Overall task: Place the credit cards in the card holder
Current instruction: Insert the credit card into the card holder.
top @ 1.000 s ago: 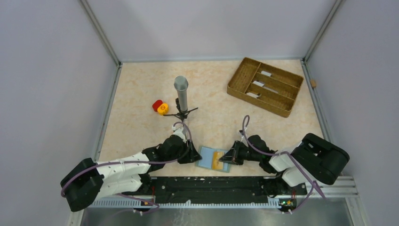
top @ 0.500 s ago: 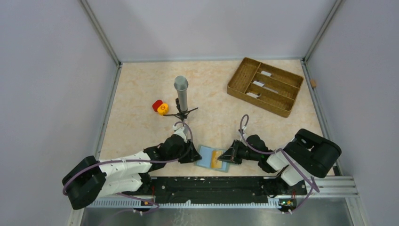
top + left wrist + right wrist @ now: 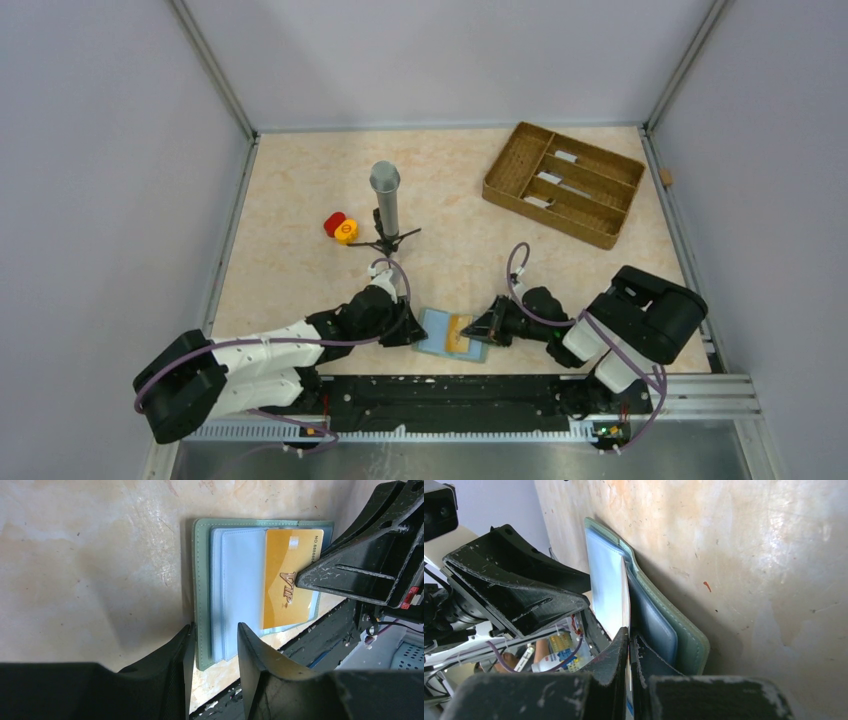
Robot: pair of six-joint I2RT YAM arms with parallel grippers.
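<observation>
The card holder (image 3: 447, 335) lies open near the table's front edge, grey-green outside with light blue panels (image 3: 240, 580). A tan-gold credit card (image 3: 287, 587) sits partly inside its right-hand pocket. My right gripper (image 3: 629, 632) is shut on that card's outer edge, and the card's thin edge (image 3: 626, 595) shows between its fingers. Over the holder's near left corner my left gripper (image 3: 214, 640) stands open, one finger beside the green rim (image 3: 200, 605) and the other above the blue panel. More silvery credit cards (image 3: 566, 156) lie in the tray.
A brown compartmented tray (image 3: 600, 232) stands at the back right. A grey cylinder on a black stand (image 3: 385, 200) and red and yellow pieces (image 3: 340, 228) are at mid-left. The black base rail (image 3: 450, 390) runs just in front of the holder's near edge.
My right arm has swung left, carrying its gripper and the gold card a little further over the holder. The left arm has barely moved.
</observation>
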